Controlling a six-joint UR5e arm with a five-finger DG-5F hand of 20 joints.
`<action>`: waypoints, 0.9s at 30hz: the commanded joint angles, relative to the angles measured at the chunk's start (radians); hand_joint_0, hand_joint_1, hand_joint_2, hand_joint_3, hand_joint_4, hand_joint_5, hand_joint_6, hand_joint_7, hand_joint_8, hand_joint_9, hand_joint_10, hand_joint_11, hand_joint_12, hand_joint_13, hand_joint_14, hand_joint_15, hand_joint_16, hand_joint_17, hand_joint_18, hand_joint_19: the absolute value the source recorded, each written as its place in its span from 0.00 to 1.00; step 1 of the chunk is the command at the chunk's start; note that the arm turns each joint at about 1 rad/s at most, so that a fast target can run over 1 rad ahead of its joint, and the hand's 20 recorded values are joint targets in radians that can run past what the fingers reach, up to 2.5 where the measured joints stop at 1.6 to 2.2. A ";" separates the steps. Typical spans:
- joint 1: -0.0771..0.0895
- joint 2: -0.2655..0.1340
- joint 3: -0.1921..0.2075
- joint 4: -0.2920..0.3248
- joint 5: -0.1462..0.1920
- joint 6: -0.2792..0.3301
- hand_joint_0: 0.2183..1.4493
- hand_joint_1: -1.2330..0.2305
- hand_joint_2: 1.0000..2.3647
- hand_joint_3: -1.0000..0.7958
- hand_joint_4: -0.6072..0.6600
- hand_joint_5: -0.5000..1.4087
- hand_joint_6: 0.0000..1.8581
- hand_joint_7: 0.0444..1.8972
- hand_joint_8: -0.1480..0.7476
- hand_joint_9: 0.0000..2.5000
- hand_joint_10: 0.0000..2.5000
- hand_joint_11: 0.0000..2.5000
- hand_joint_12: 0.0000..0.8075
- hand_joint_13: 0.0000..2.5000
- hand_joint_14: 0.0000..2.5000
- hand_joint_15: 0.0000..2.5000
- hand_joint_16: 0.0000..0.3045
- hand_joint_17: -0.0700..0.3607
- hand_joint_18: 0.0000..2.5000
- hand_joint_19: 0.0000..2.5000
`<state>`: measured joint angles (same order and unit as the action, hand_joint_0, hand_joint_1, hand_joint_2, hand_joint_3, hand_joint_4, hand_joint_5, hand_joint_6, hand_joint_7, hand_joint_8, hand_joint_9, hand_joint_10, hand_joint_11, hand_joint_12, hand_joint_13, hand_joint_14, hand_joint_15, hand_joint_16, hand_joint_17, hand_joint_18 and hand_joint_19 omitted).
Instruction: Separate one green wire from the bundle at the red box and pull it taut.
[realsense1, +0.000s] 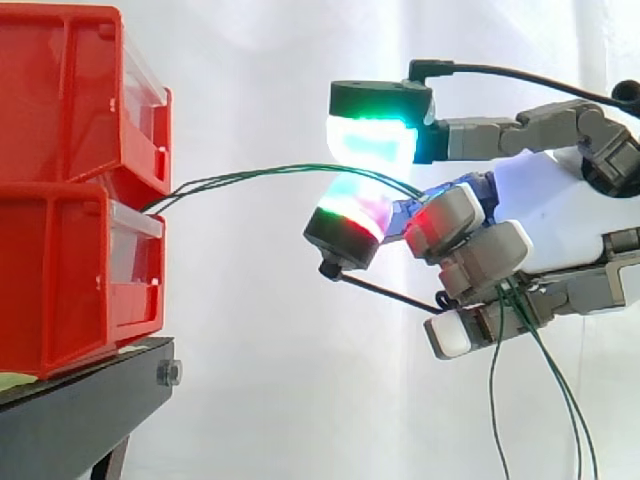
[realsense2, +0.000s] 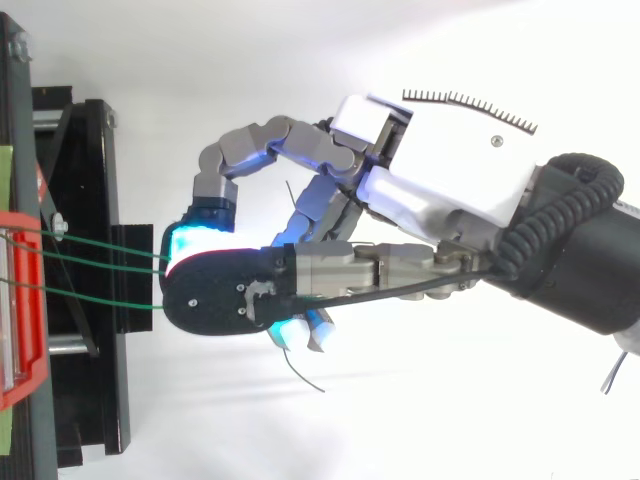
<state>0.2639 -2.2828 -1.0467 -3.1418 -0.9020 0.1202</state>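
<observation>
Two fingers (realsense1: 375, 140) reach forward, their glowing pads one above the other with a gap between them; the green wires (realsense1: 270, 172) pass through that gap, just over the lower pad, and neither pad visibly squeezes them; behind these two, the other fingers are curled tight toward the palm; the wires vanish into that curl and come out beneath the hand (realsense1: 560, 215), hanging loose toward the lower edge of the side view; the hold therefore sits in the curled fingers, not at the front pads.

From the hand the wires rise in a shallow arch, not yet taut, and drop to the seam between the two stacked red bins (realsense1: 60, 120), at their front face; the bins sit on the black stand (realsense1: 80, 410), close to its front edge, before the white curtain (realsense1: 250, 390).

From above, three strands run between bin and pad; two lie close together, the third apart from them, nearer the view's lower edge; a loose wire end (realsense2: 305, 375) curls out beside the hand.
</observation>
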 joint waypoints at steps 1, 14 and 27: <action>0.000 0.000 0.000 -0.003 0.000 0.001 0.32 0.31 0.01 0.45 0.49 0.17 0.48 0.56 0.45 0.54 0.01 0.43 0.44 0.59 0.01 0.46 0.18 0.45 0.39 0.26; 0.003 0.000 0.000 -0.004 -0.002 0.001 0.31 0.34 0.00 0.28 0.50 0.17 0.48 0.56 0.43 0.54 0.01 0.44 0.42 0.59 0.01 0.46 0.17 0.43 0.38 0.27; 0.003 0.000 0.000 -0.003 -0.002 0.003 0.33 0.31 0.01 0.41 0.46 0.17 0.48 0.60 0.44 0.55 0.01 0.44 0.42 0.59 0.01 0.46 0.17 0.43 0.38 0.27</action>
<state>0.2680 -2.2826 -1.0465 -3.1448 -0.9036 0.1223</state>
